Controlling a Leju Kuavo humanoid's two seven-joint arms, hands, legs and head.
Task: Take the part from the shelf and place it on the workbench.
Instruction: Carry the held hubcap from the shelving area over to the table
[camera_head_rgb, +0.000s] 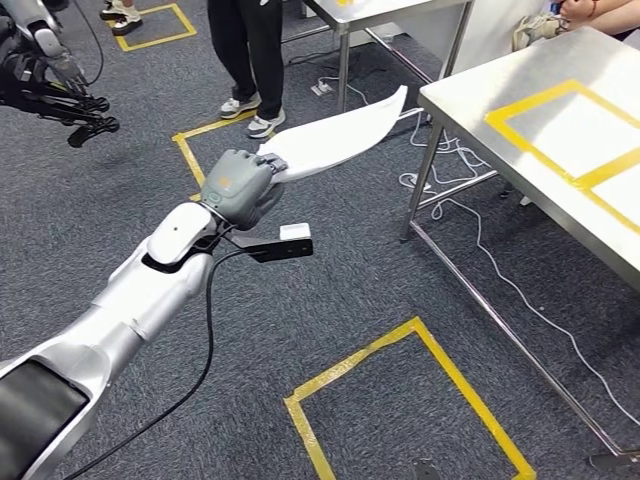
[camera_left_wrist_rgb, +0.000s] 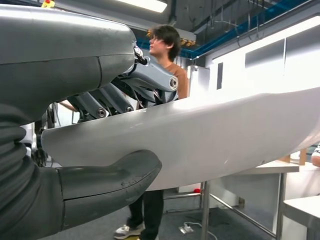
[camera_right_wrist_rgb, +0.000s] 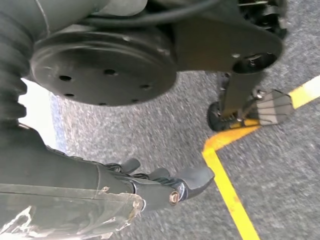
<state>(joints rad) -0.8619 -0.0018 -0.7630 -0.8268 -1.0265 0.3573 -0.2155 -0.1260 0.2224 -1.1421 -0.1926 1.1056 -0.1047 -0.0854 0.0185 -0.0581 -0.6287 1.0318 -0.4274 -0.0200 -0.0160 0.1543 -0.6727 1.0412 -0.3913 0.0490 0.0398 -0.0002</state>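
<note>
part sits clamped in your left hand, thumb under it and fingers pressed over the top, near one end. it looks stiff, smooth and light, so beyond the fingers the long blade will lever and may slip; grip nearer its middle if you can. its long axis runs out from the fingers toward the workbench, tip nearly at the bench edge. right hand hangs with fingers loosely apart, holding nothing

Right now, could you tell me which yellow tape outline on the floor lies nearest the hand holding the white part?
The outline just behind the left hand gripping the white part; the others lie farther off.
</note>
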